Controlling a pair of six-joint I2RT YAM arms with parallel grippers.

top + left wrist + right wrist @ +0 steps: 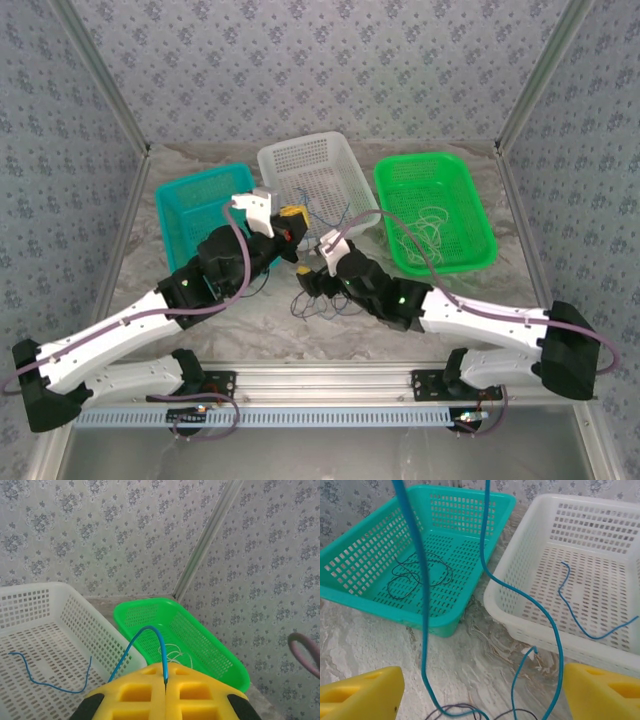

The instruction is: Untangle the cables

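Left gripper (pixel 165 690): yellow moulded pads (pixel 135 692) closed tight, pinching a thin blue cable (pixel 149 627)
Right gripper (pixel 480 692): pads (pixel 362 692) spread wide, gripping nothing; blue strands (pixel 423 605) hang between
Baskets: perforated plastic; teal basket (pixel 375 607) holds a dark curl (pixel 415 575), white basket (pixel 517 597) a blue wire (pixel 577 622), green basket (pixel 210 650) pale loops (pixel 172 652)

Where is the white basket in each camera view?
Top external: white basket centre back, between teal basket and green basket.
Left wrist: lower left, green basket beside it.
Right wrist: upper right, teal basket beside it.
Shared landmark: loose blue cable lying inside it, both wrist views.
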